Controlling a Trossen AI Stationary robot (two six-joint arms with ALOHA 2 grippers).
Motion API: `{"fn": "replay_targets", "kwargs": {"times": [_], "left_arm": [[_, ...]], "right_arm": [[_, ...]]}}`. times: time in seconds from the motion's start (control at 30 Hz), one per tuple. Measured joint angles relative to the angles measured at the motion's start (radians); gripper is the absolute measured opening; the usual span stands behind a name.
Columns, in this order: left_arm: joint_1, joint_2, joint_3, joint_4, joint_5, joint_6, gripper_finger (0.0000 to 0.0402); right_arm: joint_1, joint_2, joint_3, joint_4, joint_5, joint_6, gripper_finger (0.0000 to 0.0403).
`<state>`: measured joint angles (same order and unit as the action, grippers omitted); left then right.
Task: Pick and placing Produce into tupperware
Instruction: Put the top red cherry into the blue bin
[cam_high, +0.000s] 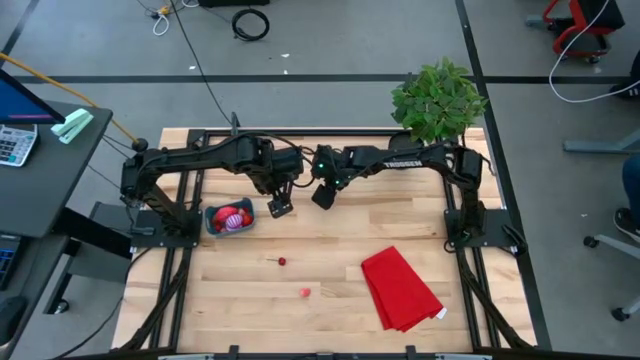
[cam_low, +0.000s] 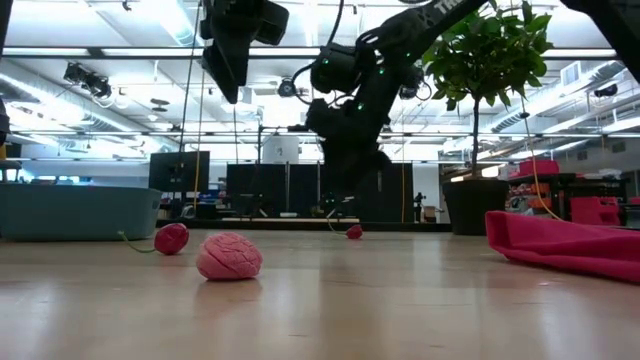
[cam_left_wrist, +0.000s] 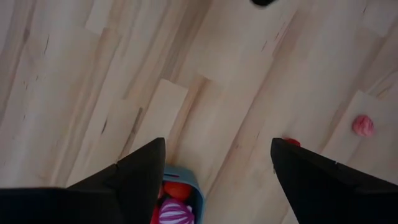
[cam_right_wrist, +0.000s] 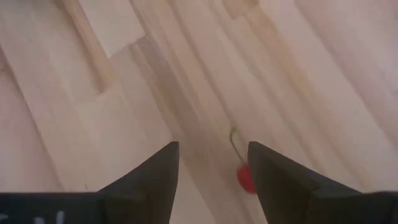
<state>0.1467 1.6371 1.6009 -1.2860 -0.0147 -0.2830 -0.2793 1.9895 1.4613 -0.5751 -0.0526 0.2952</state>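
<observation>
Produce (cam_high: 233, 217) in tupperware (cam_high: 213, 229), left tool (cam_high: 279, 207) open beside it, right tool (cam_high: 323, 196) open, empty

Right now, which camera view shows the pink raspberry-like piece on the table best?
The low view shows the pink bumpy piece best: it lies close to the camera, so its lobed surface reads clearly. The high view shows it only as a small pink dot, the left wrist view as a small round piece near the edge. The right wrist view misses it.

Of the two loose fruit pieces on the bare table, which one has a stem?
The darker red cherry, nearer the teal container; a thin stem sticks out of it. The pink raspberry-like piece, nearer the table's front edge, has a bumpy surface and no stem.
</observation>
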Motion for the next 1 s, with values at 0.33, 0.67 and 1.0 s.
{"fn": "replay_targets", "kwargs": {"times": [0.33,0.67,1.0], "left_arm": [[0.000,0.000,0.000,0.001,0.000,-0.020,0.0295],[0.000,0.000,0.000,0.003,0.000,-0.020,0.0295],[0.000,0.000,0.000,0.003,0.000,-0.019,0.0295]], "right_arm": [[-0.004,0.069,0.000,0.023,0.063,0.049,0.0200],[0.000,0.135,0.000,0.048,0.087,0.054,0.0190],[0.006,0.133,0.001,0.047,0.084,0.108,0.0061]]}}
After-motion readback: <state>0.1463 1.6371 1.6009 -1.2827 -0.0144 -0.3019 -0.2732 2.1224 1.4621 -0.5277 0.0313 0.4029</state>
